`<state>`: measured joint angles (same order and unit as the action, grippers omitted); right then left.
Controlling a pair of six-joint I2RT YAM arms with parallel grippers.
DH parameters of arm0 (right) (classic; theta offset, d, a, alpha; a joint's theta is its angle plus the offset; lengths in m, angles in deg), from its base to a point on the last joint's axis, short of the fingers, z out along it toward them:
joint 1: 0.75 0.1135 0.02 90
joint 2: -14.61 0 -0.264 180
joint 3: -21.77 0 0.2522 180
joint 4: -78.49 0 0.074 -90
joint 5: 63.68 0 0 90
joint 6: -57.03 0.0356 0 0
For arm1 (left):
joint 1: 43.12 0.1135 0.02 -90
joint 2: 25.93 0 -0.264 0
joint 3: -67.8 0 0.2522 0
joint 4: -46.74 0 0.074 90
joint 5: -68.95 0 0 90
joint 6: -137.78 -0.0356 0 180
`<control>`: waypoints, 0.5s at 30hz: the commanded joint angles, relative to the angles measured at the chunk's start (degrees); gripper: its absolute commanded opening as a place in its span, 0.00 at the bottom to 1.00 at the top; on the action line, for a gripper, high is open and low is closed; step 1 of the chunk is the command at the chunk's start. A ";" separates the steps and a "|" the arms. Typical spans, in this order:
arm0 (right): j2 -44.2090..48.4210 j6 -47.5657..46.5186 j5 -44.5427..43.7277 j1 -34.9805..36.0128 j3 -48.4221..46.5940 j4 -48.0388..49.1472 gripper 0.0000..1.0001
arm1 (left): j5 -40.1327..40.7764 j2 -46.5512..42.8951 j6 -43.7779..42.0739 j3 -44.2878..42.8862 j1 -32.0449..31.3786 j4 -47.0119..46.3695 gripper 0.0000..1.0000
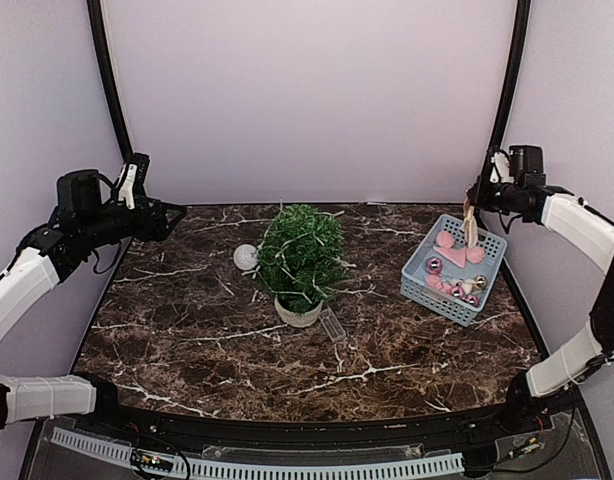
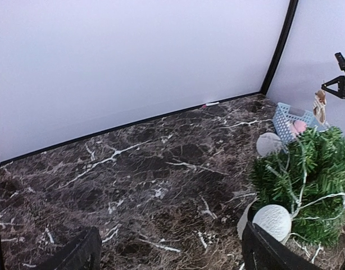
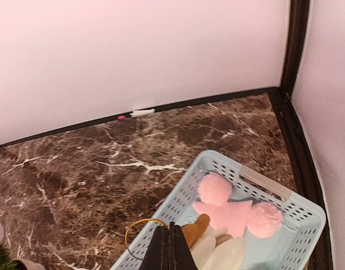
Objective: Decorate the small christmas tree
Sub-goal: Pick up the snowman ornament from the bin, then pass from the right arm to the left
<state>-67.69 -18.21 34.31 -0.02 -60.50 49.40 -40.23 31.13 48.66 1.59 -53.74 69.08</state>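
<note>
The small christmas tree (image 1: 300, 255) stands mid-table in a pale pot (image 1: 298, 313), with thin white strands draped over it. A white ball (image 1: 246, 257) lies against its left side. In the left wrist view the tree (image 2: 310, 174) fills the right edge with a white ball (image 2: 273, 220) low beside it. My right gripper (image 3: 171, 250) is shut on the gold loop (image 3: 129, 232) of a brown and cream ornament (image 3: 220, 250), which hangs (image 1: 471, 230) over the blue basket (image 1: 417, 268). My left gripper (image 1: 175, 213) is open and empty, raised at the table's far left.
The basket (image 3: 186, 194) holds a pink pompom ornament (image 3: 234, 209) and small shiny baubles (image 1: 434, 265). A clear plastic piece (image 1: 333, 325) lies right of the pot. A second white ball (image 2: 268, 143) shows behind the tree. Pale walls close in the back and sides.
</note>
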 commanded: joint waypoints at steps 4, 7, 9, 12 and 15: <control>7.52 -3.24 17.18 2.27 -2.60 3.32 0.00 | -10.28 -2.68 3.60 -1.19 -2.46 -6.40 0.89; 9.94 -2.94 22.39 4.64 -3.73 4.07 0.00 | -10.31 -2.07 3.64 -3.04 -6.84 -7.34 0.89; 11.08 -2.02 26.08 6.53 -4.01 5.62 0.00 | -10.46 -1.03 3.89 -4.38 -9.71 -7.95 0.89; 11.80 -0.58 29.59 9.69 -5.26 7.30 0.00 | -13.06 1.54 5.78 -5.72 -12.43 -10.95 0.88; 11.79 0.75 32.86 12.96 -6.79 8.56 0.00 | -14.15 3.65 6.65 -7.29 -16.15 -13.25 0.88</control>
<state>-56.55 -19.65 59.58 9.64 -64.44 53.16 -51.09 32.66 53.34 -3.15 -66.91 61.15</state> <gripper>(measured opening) 0.007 0.883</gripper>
